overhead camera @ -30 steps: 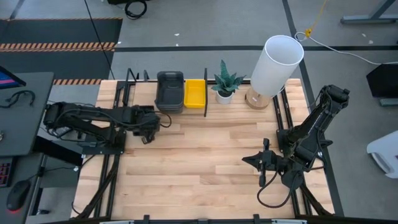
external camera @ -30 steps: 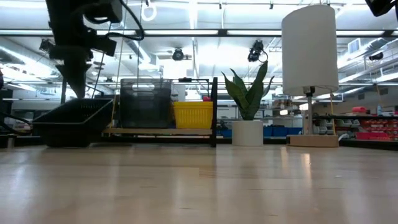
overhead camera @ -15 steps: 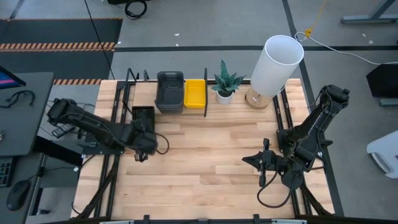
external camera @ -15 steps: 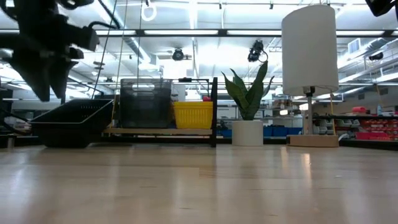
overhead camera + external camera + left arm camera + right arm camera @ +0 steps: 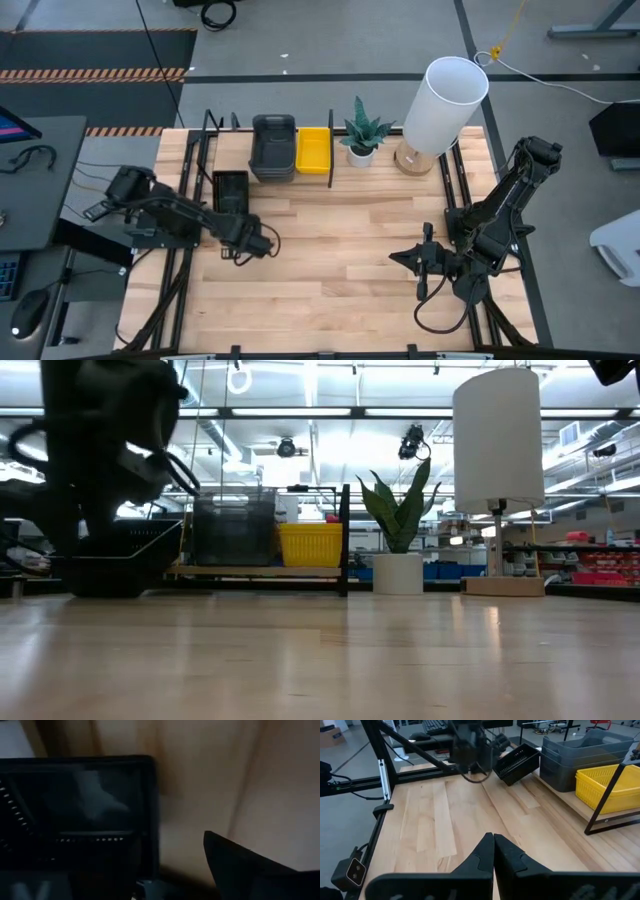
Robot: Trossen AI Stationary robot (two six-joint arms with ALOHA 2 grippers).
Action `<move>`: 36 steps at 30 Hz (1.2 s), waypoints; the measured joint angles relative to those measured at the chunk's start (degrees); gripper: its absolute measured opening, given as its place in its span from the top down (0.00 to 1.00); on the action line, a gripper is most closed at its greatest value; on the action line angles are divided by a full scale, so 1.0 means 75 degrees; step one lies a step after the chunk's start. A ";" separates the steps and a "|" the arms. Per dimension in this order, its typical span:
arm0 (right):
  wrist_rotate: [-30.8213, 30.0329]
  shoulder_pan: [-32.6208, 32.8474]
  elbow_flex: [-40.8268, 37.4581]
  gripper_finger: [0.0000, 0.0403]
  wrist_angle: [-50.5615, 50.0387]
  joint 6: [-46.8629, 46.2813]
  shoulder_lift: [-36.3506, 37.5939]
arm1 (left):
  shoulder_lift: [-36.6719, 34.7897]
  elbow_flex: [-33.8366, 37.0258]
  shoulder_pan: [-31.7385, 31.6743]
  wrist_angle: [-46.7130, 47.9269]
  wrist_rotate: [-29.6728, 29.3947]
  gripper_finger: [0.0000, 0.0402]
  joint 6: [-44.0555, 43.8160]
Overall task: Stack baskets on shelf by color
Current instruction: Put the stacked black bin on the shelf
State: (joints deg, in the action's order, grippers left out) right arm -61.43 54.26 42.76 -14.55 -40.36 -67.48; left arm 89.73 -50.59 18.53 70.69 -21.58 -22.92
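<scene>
A black perforated basket (image 5: pixel 230 190) sits tilted at the shelf's left end. Its far end seems to lean on the shelf board's near edge (image 5: pixel 262 182), and its near end is on the table. It also shows in the low view (image 5: pixel 120 555) and the right wrist view (image 5: pixel 517 762). A stack of grey baskets (image 5: pixel 272 148) and a yellow basket (image 5: pixel 313 150) stand side by side on the shelf. My left gripper (image 5: pixel 255 243) hovers open just near of the black basket (image 5: pixel 75 805). My right gripper (image 5: pixel 400 257) waits shut near the table's right side.
A white plant pot (image 5: pixel 361 155) and a tall white lamp (image 5: pixel 440 105) stand right of the shelf, past a black upright bar (image 5: pixel 331 160). Bare wooden tabletop (image 5: pixel 330 260) lies between the two arms. Black frame rails run along both sides.
My left gripper has drawn away from the black basket, toward the table's near edge, and its arm has swung round. The black basket has kept its tilted place at the shelf. The right arm has not moved.
</scene>
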 joint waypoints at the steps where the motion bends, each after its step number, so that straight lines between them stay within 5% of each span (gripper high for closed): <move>1: 0.0000 0.0000 0.0000 0.99 0.0000 0.0000 0.0000 | 0.0061 0.0000 -0.0090 -0.0008 -0.0106 0.46 -0.0003; 23: 0.0150 0.0009 0.0000 0.99 0.0052 0.0045 0.0000 | 0.0291 0.0329 -0.1409 -0.0729 -0.0088 0.70 0.0289; 31: 0.0149 0.0009 0.0000 0.99 0.0106 0.0150 0.0000 | 0.0284 0.0326 -0.1556 -0.0643 -0.0094 0.94 0.0466; 36: 0.0154 0.0009 0.0000 0.99 0.0134 0.0156 0.0000 | 0.0144 0.0200 -0.1543 -0.0143 -0.0025 0.96 0.0701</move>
State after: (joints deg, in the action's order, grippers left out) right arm -60.27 54.33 42.76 -13.54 -39.19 -67.48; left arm 90.82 -49.09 6.96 69.62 -21.77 -17.66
